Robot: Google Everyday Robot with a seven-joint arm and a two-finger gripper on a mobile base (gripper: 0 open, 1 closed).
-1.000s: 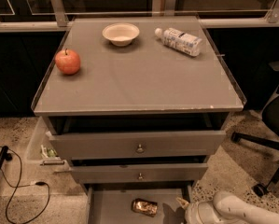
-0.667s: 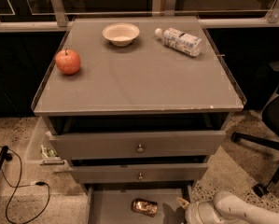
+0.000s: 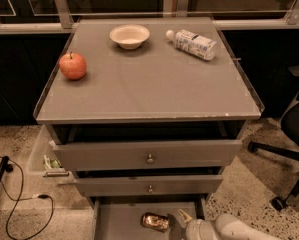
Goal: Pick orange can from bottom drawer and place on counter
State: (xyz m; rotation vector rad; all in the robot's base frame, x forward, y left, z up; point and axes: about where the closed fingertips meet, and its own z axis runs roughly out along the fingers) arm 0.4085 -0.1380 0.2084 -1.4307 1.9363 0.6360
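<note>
The orange can point(image 3: 155, 222) lies on its side on the flat grey floor of the open bottom drawer point(image 3: 120, 221), near the drawer's middle at the bottom edge of the camera view. My gripper point(image 3: 185, 221) comes in from the lower right on a white arm and sits just right of the can, apart from it. One pale fingertip point(image 3: 183, 215) points up and left toward the can. The counter point(image 3: 149, 86) is the glossy grey cabinet top above.
On the counter are a red apple point(image 3: 72, 65) at the left, a white bowl point(image 3: 129, 35) at the back and a clear bottle point(image 3: 191, 43) lying at the back right. Two knobbed drawers stand above the bottom one. A black chair base point(image 3: 281, 156) is at the right; cables lie at the left.
</note>
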